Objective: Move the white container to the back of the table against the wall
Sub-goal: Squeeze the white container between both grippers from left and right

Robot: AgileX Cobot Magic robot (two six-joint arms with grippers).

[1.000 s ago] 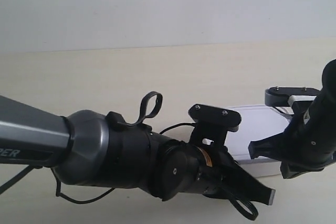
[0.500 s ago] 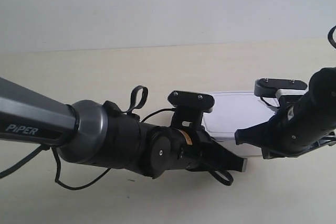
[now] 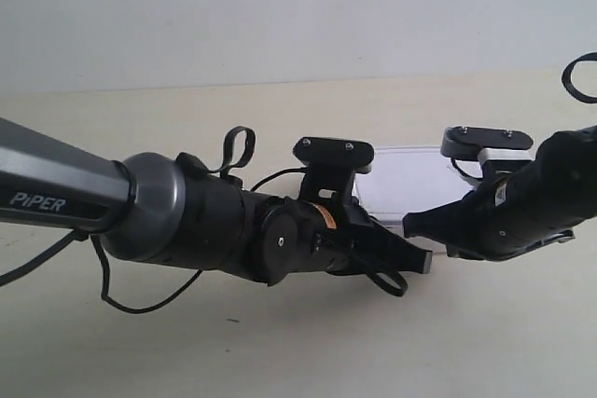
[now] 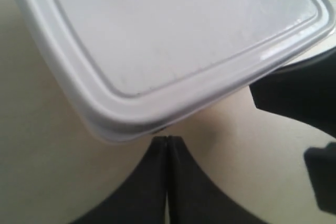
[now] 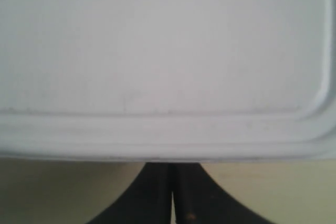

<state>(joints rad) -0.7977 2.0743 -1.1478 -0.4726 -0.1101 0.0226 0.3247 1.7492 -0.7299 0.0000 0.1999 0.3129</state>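
Note:
The white container point(image 3: 411, 177) lies flat on the table point(image 3: 140, 128), its lid up, a stretch short of the wall point(image 3: 280, 6). In the left wrist view my left gripper point(image 4: 167, 139) is shut, empty, with its tips against a rounded corner of the container point(image 4: 173, 35). In the right wrist view my right gripper point(image 5: 171, 165) is also shut and empty, tips pressed to the long side of the container point(image 5: 168, 51). The arm at the exterior view's left point(image 3: 424, 263) and the arm at the exterior view's right point(image 3: 410, 225) both meet the box's near edge and hide it.
The second arm's black fingers point(image 4: 299, 98) show beside the container's other corner in the left wrist view. Bare cream table point(image 3: 485, 109) lies between the box and the wall. A cable loop point(image 3: 238, 148) sticks up from the arm at the exterior view's left.
Both arms have advanced toward the wall with shut jaws behind the box. The white container has slid farther back and slightly toward the exterior view's left.

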